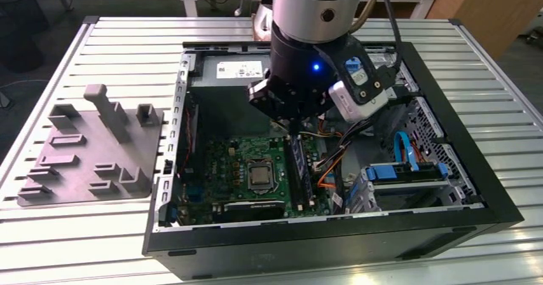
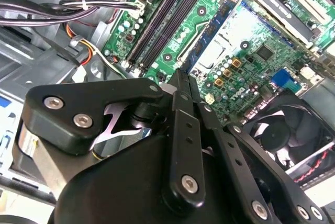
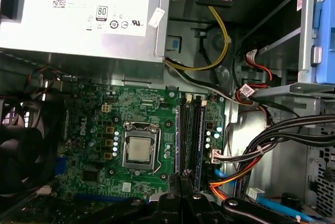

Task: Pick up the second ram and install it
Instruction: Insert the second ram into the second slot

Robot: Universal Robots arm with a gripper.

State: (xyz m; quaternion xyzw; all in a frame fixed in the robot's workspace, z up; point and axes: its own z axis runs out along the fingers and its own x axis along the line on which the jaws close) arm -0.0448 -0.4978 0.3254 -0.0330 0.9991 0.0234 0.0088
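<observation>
My gripper (image 1: 293, 127) hangs inside the open computer case, just above the far end of the memory slots (image 1: 299, 170) on the green motherboard (image 1: 241, 164). In the second wrist view its black fingers (image 2: 183, 109) are pressed together and the gripper (image 2: 180, 77) holds the ram by its end. A long dark stick, the ram (image 1: 297, 164), is held on edge above the slots in the fingertips. In the first wrist view the slots (image 3: 191, 135) run straight out from the gripper (image 3: 182, 187).
A grey fixture tray (image 1: 89, 151) with upright blocks lies outside the case on the exterior view's left. Inside are the processor socket (image 3: 140, 150), a fan (image 2: 285, 130), the power supply (image 3: 78, 14), cable bundles (image 3: 272, 140) and a blue drive bay (image 1: 405, 170).
</observation>
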